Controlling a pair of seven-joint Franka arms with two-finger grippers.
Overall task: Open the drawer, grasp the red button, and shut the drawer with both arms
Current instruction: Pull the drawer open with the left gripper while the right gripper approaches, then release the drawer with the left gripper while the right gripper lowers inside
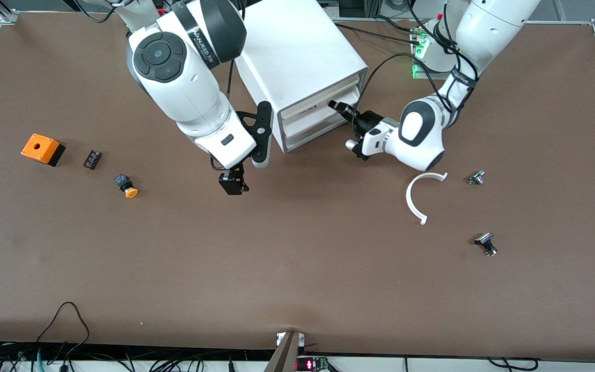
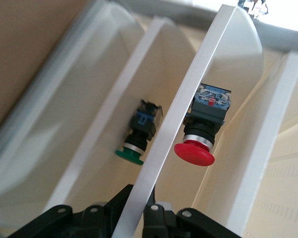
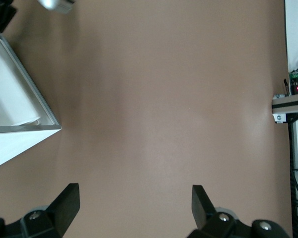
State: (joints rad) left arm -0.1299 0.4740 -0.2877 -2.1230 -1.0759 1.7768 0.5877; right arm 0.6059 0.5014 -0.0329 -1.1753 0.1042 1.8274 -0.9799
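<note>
Drawer (image 1: 310,135): a middle one of the stacked cream-white trays in the white cabinet (image 1: 297,57), which stood on the brown table (image 1: 297,258). Which tray the left pincer met could not be told.

Button (image 2: 201,129), red cap, black-blue body: lay in a tray compartment of the cabinet, cap toward the left wrist camera, just beside a thin white tray edge (image 2: 184,114). A like button with a green cap (image 2: 137,136) lay in the compartment next to it, across that edge.

Left pincer (image 1: 340,107): at the cabinet's drawer fronts, fingers closed narrowly about the thin white tray edge.

Right pincer (image 1: 233,183): hung over bare table beside the cabinet's lower corner, toward the right arm's end; fingers (image 3: 67,203) spread wide, holding nothing.

Other items, relative to the cabinet: orange box with a hole (image 1: 42,149), small dark block (image 1: 92,158) and orange-capped button (image 1: 126,186), all well toward the right arm's end; white curved strip (image 1: 419,196) and two small metal-and-black parts (image 1: 476,177) (image 1: 485,243), toward the left arm's end and nearer the front camera.
</note>
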